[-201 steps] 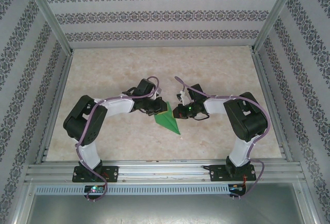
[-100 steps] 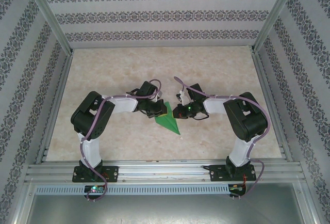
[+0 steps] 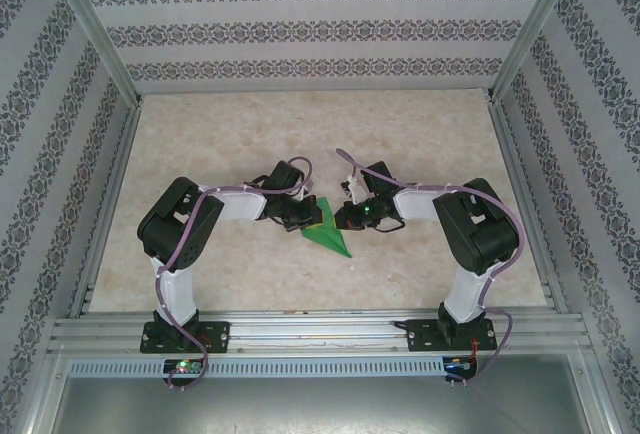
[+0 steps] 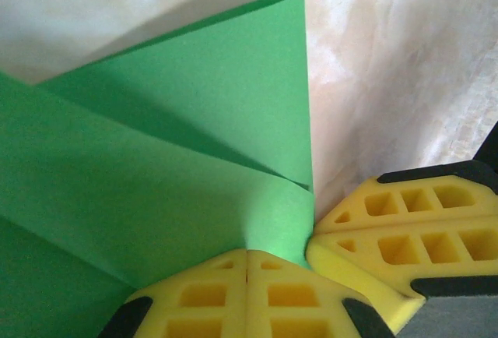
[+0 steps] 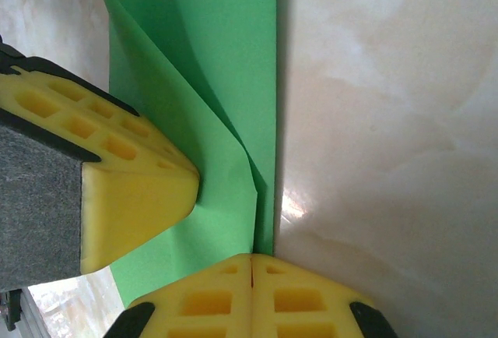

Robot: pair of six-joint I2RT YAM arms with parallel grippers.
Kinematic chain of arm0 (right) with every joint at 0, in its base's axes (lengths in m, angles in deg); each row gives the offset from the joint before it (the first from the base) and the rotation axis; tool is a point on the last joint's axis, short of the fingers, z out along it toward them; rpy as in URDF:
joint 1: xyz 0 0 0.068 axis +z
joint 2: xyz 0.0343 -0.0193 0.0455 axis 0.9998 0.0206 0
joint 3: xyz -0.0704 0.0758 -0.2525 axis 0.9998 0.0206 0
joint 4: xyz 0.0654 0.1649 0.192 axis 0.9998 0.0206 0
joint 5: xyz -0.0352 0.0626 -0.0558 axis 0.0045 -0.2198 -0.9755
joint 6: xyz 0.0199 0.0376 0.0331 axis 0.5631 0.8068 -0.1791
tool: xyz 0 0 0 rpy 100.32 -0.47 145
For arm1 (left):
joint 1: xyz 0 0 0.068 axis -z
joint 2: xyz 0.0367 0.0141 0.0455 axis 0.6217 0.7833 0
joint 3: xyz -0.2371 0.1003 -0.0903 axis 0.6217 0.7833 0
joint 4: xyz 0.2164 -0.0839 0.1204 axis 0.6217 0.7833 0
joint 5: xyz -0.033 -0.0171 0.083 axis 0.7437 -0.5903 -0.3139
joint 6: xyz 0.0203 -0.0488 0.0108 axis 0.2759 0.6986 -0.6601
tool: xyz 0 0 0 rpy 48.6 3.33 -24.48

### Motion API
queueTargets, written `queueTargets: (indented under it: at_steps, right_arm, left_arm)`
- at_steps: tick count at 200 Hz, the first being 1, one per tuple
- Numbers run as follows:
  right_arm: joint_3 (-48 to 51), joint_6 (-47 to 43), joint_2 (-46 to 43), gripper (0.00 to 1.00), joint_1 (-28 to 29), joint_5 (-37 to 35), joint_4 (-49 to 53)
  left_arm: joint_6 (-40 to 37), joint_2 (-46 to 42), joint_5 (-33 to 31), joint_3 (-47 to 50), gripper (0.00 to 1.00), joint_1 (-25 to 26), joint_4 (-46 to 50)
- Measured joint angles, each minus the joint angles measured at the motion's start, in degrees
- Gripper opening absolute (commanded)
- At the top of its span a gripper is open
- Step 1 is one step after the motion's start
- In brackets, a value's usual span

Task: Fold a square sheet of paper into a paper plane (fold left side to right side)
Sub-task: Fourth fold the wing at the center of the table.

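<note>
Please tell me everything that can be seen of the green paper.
The green paper is thin, plain and bright, folded into a long pointed shape with sharp creases. It lies on the table between the arms, its point toward their bases, one flap raised. The shut left gripper and shut right gripper touch its wide end.

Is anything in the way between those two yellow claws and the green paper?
Nothing visible is. The left gripper and the right gripper, both shut, have their tips right at the green paper, one on each side.
</note>
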Motion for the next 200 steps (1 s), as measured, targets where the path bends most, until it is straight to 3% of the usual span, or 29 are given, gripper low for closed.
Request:
queueTargets:
  at_steps: [71, 93, 105, 125, 200]
  right_arm:
    - [-0.92, 0.7, -3.48, 0.3, 0.07, -1.36, 2.75]
    - [-1.27, 1.14, -7.08, 0.34, -0.07, -1.62, 3.65]
    - [-1.33, 1.07, -9.05, 0.26, -0.31, -1.55, 4.24]
    - [-1.33, 0.76, -11.8, 0.0, -0.72, 0.2, 5.51]
    - [4.83, 2.23, -13.73, 0.0, 2.01, 8.83, 7.63]
  left_arm:
    - [-0.63, 0.0, 0.0, 0.11, 0.0, 0.0, -0.09]
    - [-0.66, 0.0, 0.0, 0.11, 0.0, 0.0, -0.09]
    - [-0.66, 0.0, 0.0, 0.11, 0.0, 0.0, -0.09]
    - [-0.66, 0.0, 0.0, 0.11, 0.0, 0.0, -0.09]
    - [-0.66, 0.0, -0.02, 0.11, 0.0, 0.0, -0.09]
